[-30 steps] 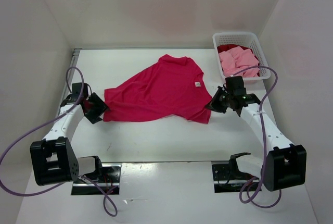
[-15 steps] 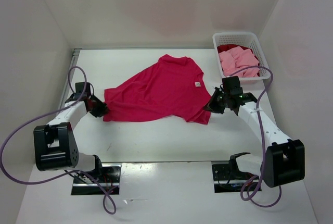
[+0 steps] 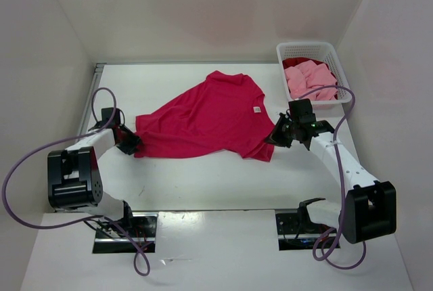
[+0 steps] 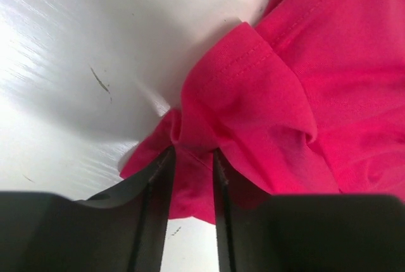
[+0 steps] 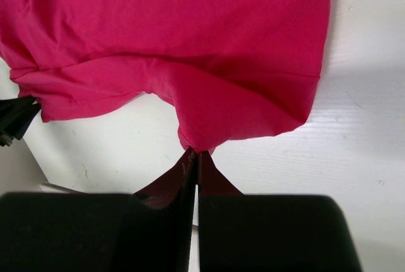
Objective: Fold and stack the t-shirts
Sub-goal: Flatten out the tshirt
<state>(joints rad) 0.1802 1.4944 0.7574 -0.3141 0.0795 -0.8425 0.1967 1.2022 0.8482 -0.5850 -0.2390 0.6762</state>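
The crimson-magenta t-shirt lies spread on the white table, collar to the far side. My left gripper is at its left corner, and in the left wrist view its jaws are partly open over a bunched fold of the shirt. My right gripper is shut on the shirt's near right corner; the right wrist view shows the cloth pinched at the tips. The light pink t-shirt and the dark red t-shirt lie crumpled in the basket.
The white lattice basket stands at the far right corner of the table. White walls close in the table on the left, back and right. Purple cables loop off both arms.
My left gripper has stayed at the shirt's left corner. My right gripper has shifted slightly left, still holding its corner.
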